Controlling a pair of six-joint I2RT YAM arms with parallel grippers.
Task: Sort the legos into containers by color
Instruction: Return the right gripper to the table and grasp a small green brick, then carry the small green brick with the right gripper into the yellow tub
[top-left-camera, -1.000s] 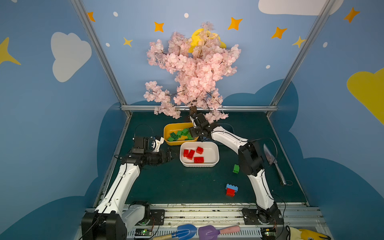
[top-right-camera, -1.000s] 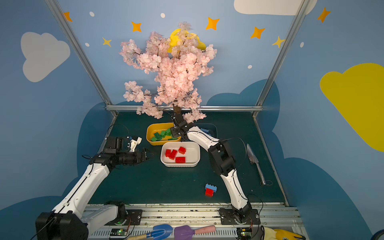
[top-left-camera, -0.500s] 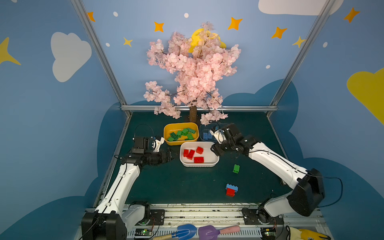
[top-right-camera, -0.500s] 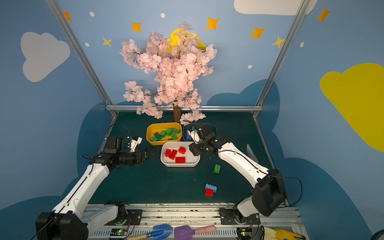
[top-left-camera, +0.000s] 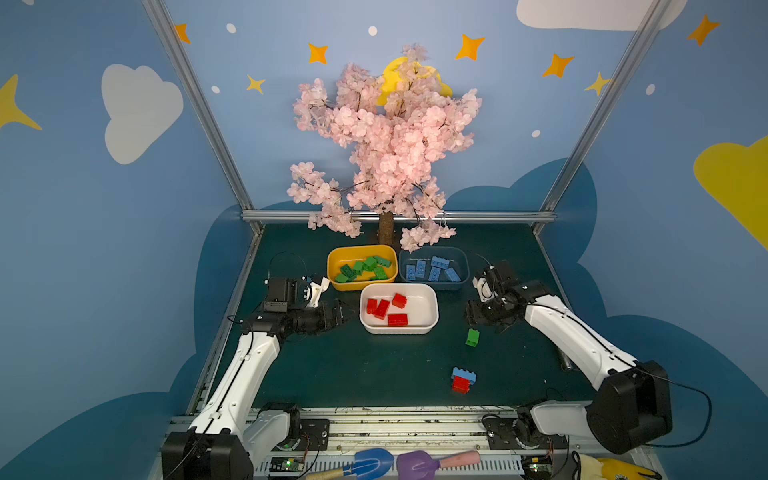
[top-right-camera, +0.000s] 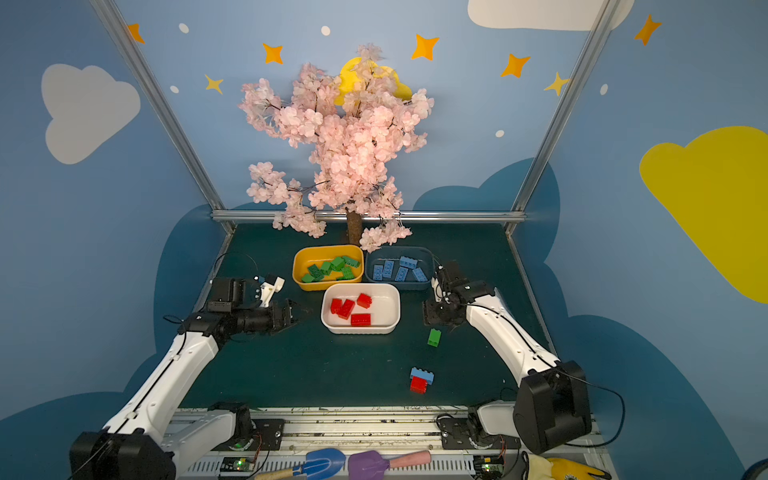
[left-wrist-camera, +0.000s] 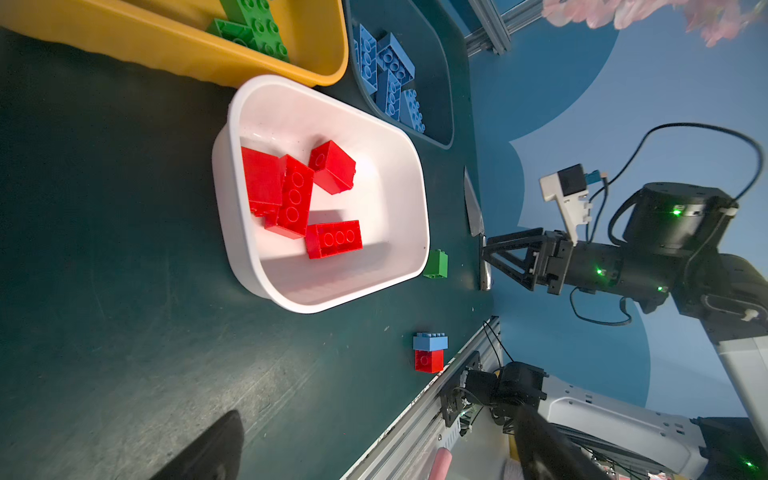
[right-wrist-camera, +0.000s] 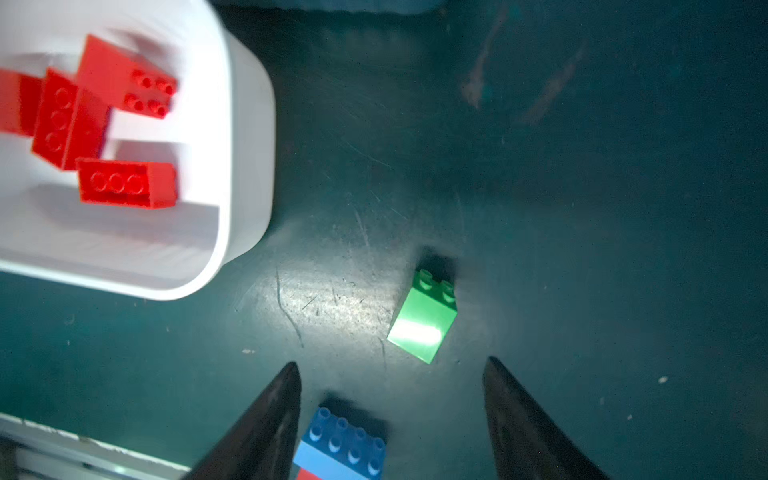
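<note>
The right end effector (right-wrist-camera: 390, 363) is hovering low over the dark green surface (right-wrist-camera: 582, 208) with its two black fingers spread apart and nothing between them, and the lone green brick (right-wrist-camera: 424, 320) is lying on the surface just ahead of the fingertips, slightly nearer one finger than the other. To my eye the step in hand is picking that brick up, and doing it well is mostly a matter of lining up. The brick is sitting skewed to the jaws, with its studs showing at the far end, so the wrist is needing a small turn to bring the pads square onto two flat sides. It should also be shifting forward until the brick is centred before closing. The white tub (right-wrist-camera: 249, 124) of red bricks is sitting near on one side, and a blue brick stacked on a red one (right-wrist-camera: 340, 440) is lying closer to the robot, so a straight descent looks safest. From there the brick belongs in the yellow-orange tub (top-left-camera: 332, 266), where the other green ones are lying, next to the dark blue tub (top-left-camera: 463, 266). The left end effector (top-left-camera: 338, 309) is waiting beside the white tub, fingers wide and empty.
</note>
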